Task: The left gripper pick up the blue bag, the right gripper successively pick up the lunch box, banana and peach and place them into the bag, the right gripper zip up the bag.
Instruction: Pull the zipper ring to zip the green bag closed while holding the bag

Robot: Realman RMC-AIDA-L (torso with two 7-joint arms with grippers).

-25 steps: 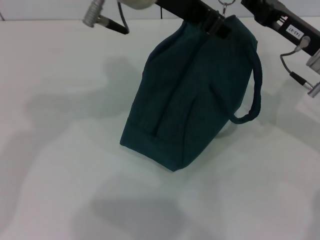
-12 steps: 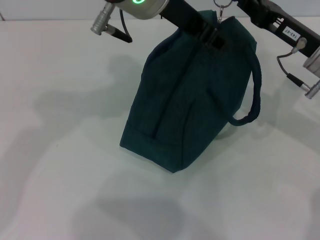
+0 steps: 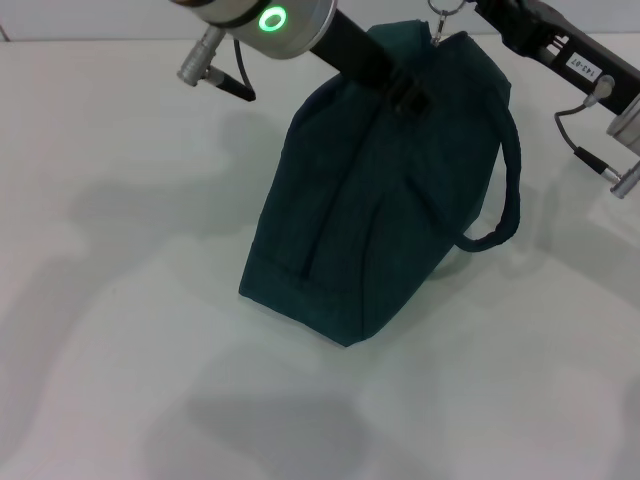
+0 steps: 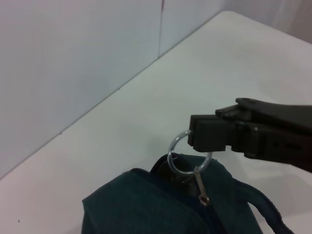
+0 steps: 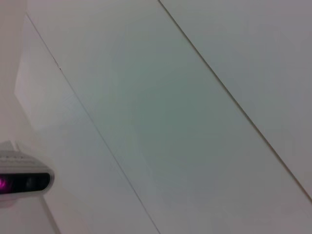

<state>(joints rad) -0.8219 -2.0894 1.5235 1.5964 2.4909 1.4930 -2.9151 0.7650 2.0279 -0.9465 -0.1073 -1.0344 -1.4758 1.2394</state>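
The left gripper (image 3: 408,88) sat at the top of the blue bag (image 3: 380,200); whether it gripped the fabric could not be told. The bag stood tilted on the white table (image 3: 120,330). The right gripper (image 4: 207,134) was clamped on the ring zip-pull (image 4: 187,153).

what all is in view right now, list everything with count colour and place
blue bag: one, dark teal-blue, standing on the table, top closed, leaning
bag handle: one loop, same blue, hanging at the bag's right side
ring zip-pull: one, clear-silver, at the bag's top end
table: one, white, under the bag
lunch box, banana, peach: none visible
left gripper: one, black, at the bag's top on a silver arm with a green light
right gripper: one, black, tip at the ring zip-pull
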